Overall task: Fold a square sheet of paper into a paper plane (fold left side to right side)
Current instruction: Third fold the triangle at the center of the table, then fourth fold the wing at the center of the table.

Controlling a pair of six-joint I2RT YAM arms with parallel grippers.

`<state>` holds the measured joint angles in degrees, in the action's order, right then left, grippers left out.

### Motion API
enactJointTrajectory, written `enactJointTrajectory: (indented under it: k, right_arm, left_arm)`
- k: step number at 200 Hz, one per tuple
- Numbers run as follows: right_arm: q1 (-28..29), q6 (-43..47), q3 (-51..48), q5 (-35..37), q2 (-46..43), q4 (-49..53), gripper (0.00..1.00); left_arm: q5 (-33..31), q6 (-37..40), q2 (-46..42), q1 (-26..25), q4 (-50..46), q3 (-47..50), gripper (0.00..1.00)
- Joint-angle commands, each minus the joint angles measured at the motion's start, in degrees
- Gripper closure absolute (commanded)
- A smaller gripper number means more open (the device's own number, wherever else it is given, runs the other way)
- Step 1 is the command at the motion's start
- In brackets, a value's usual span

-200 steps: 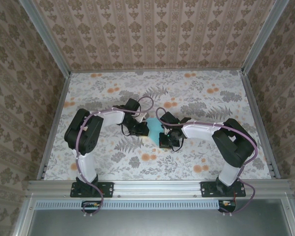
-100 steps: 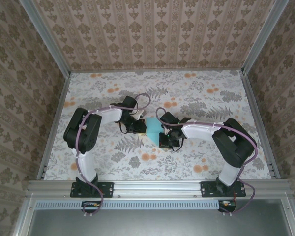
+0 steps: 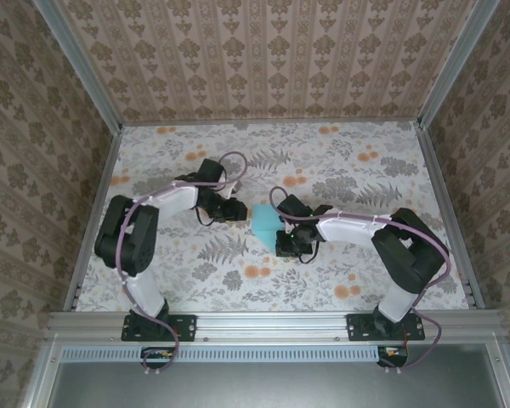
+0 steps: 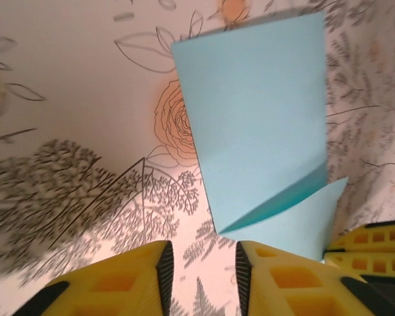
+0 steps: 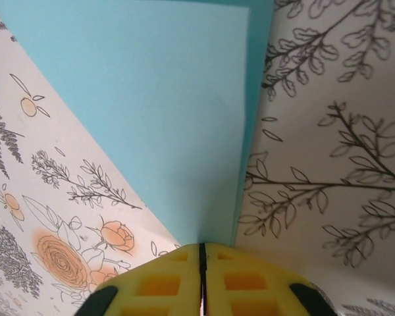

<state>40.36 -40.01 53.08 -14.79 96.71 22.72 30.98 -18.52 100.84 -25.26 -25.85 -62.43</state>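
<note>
I see the light-blue sheet of paper (image 3: 263, 223) lying folded near the middle of the floral worktop (image 3: 365, 170), between my two arms. From the left wrist camera it reads as a tall doubled panel. A lower flap is lifted off the layer beneath it, with a shadowed gap showing between the two.

The left gripper (image 4: 201, 276) has its yellow fingers apart, with a clear gap between them and only worktop pattern showing through. It holds nothing and touches nothing, and the paper's near corner sits just beyond its fingertips.

The right gripper (image 5: 201, 253) has its fingers pressed together, with only a thin dark line between the pads. The paper narrows to a corner that runs straight into that line, so I read it as pinched on the sheet's corner. In the left wrist view those same yellow fingers sit at the flap's outer corner.
</note>
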Motion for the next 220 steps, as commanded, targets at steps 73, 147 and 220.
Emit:
enactJointTrajectory:
  k: [73, 147, 220]
  right_arm:
    - [-7.0, 19.7, 0.7, -2.0, -4.4, -7.4, 0.53]
    - [-8.9, 21.6, 4.2, -7.3, 3.9, -10.4, 0.68]
    - [-10.2, 22.1, 3.2, -4.8, 1.6, -8.0, 0.98]
  left_arm:
    - [7.5, -19.5, -12.9, 1.4, 17.1, 17.2, 0.41]
    - [8.3, -22.8, -9.7, -0.5, 20.4, 17.7, 0.39]
    - [8.9, -24.3, -5.7, -4.0, 21.9, 15.4, 0.38]
